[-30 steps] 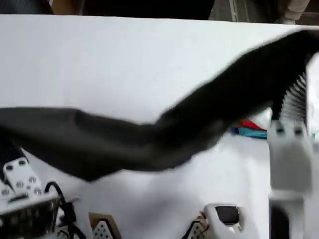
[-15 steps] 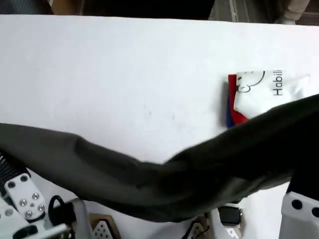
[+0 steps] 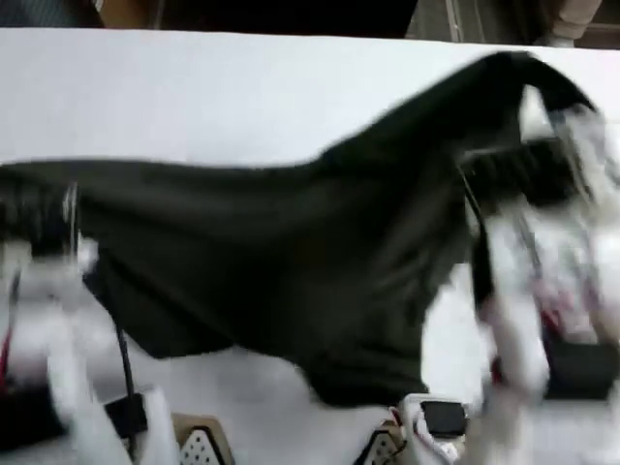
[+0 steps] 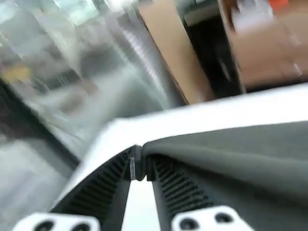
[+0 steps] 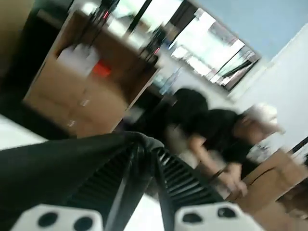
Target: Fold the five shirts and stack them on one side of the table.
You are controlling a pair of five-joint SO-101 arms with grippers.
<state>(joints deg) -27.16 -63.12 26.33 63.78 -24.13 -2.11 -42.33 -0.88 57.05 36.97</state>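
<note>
A black shirt (image 3: 291,252) hangs stretched across the white table (image 3: 194,87) in the high view, held up at both ends. My left gripper (image 4: 140,163) is shut on one corner of the black shirt (image 4: 231,149); that arm (image 3: 39,291) stands at the left of the high view. My right gripper (image 5: 144,154) is shut on the other corner of the black shirt (image 5: 53,163), raised at the far right (image 3: 542,116). The shirt's lower edge droops toward the table's front.
The arm bases and mounts (image 3: 436,421) sit along the front edge of the table. A strip along the back of the table is bare white surface. Cardboard boxes (image 4: 260,48) stand in the room behind.
Both arms have swung the black shirt up and away from the front edge, spreading it wider. The folded white, red and blue stack seen half a second ago at the right is now covered.
</note>
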